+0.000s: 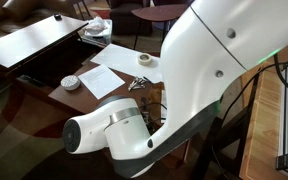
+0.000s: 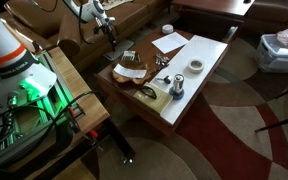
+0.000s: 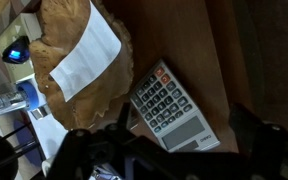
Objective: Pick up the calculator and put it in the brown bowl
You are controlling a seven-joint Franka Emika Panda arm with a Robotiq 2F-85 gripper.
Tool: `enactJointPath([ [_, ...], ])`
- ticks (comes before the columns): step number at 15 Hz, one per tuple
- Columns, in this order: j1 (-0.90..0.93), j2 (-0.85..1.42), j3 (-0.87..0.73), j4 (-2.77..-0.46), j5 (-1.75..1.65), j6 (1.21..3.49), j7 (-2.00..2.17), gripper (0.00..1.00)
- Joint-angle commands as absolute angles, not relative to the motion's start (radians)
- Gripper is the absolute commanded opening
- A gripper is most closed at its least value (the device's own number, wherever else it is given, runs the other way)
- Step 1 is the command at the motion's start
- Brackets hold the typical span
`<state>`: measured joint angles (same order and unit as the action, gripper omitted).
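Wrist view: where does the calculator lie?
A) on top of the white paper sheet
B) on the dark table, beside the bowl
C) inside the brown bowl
B: the calculator lies flat on the bare wooden table, next to the brown bowl, not in it.

Brown bowl (image 3: 62,25) partly beyond top edge
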<state>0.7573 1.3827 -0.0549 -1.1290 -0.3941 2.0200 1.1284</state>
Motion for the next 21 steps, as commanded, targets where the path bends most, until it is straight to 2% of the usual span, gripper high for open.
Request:
enactJointPath([
  [1,0.757,1.531,-0.067,-0.937,-0.358,1.975,1.079,1.00],
  [3,0.750,1.594,-0.055,-0.852,-0.369,1.958,1.091,1.00],
  [4,0.763,1.498,-0.072,-1.003,-0.358,2.018,1.119,1.00],
  [10,0.765,1.506,-0.078,-0.979,-0.357,2.005,1.109,1.00],
  [16,0.823,1.503,-0.184,-1.035,-0.442,2.201,1.249,1.00],
  [21,0.834,1.503,-0.235,-1.094,-0.512,2.187,1.274,1.00],
])
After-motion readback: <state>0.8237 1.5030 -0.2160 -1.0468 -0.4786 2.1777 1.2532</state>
